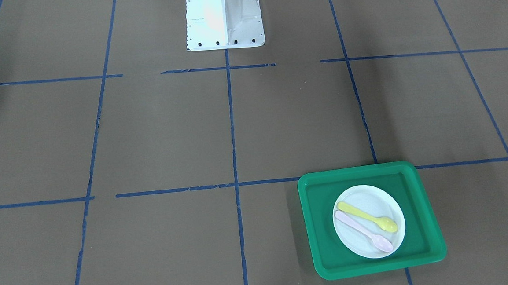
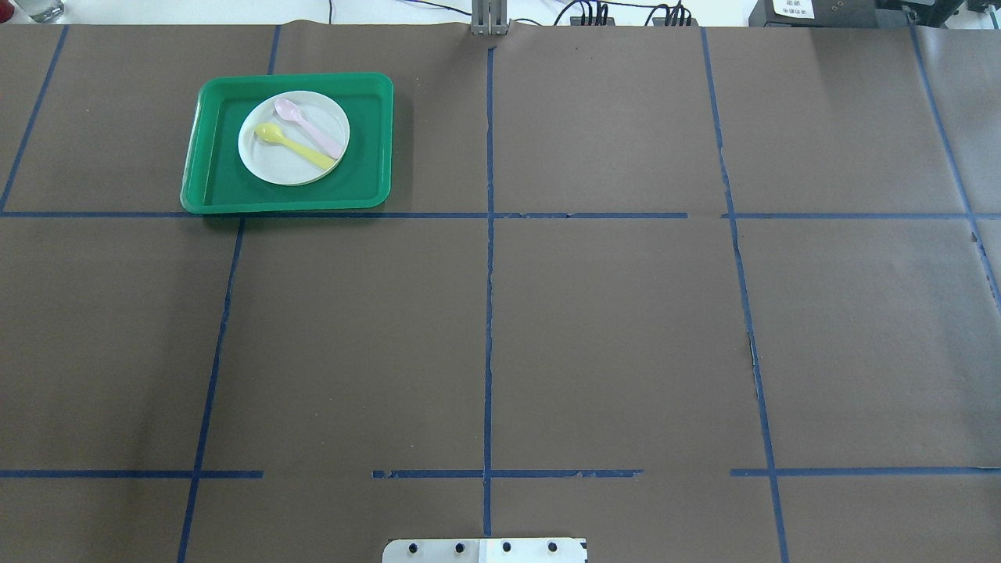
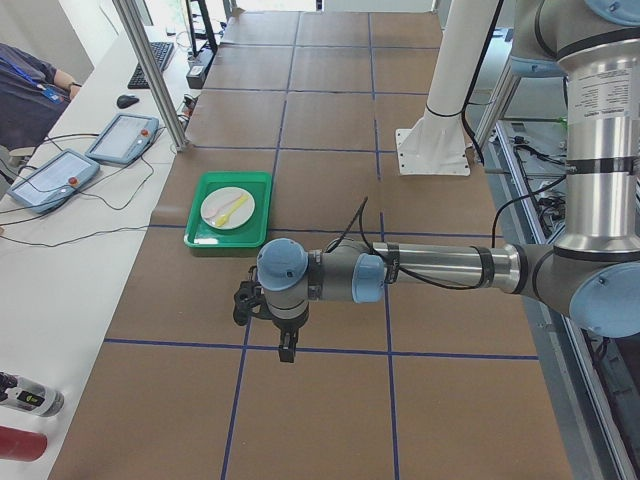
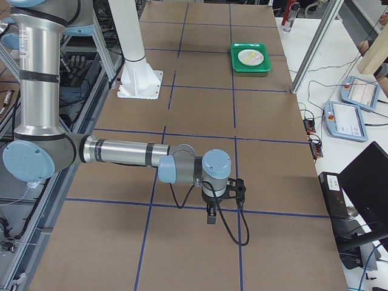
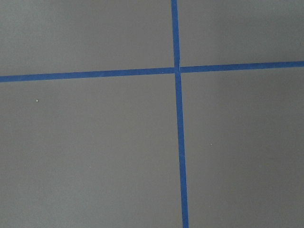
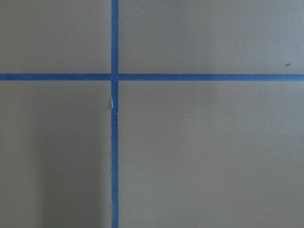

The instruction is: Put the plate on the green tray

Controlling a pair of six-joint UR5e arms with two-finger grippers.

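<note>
The small white plate [image 1: 372, 199] lies flat inside the green tray [image 1: 320, 209], with a yellow spoon [image 1: 366, 216] and a pink spoon [image 1: 363, 230] on it. The overhead view shows the plate [image 2: 274, 163] and the tray [image 2: 367, 141] at the table's far left. My left gripper [image 3: 286, 350] shows only in the exterior left view, hanging over bare table well short of the tray [image 3: 205, 238]. My right gripper [image 4: 211, 217] shows only in the exterior right view, far from the tray [image 4: 242, 66]. I cannot tell whether either one is open or shut.
The white robot base [image 1: 224, 16] stands at the table's robot-side edge. Blue tape lines cross the brown table top. Teach pendants [image 3: 120, 135] and cables lie on the white bench beyond the tray, with a metal pole [image 3: 150, 70] beside them.
</note>
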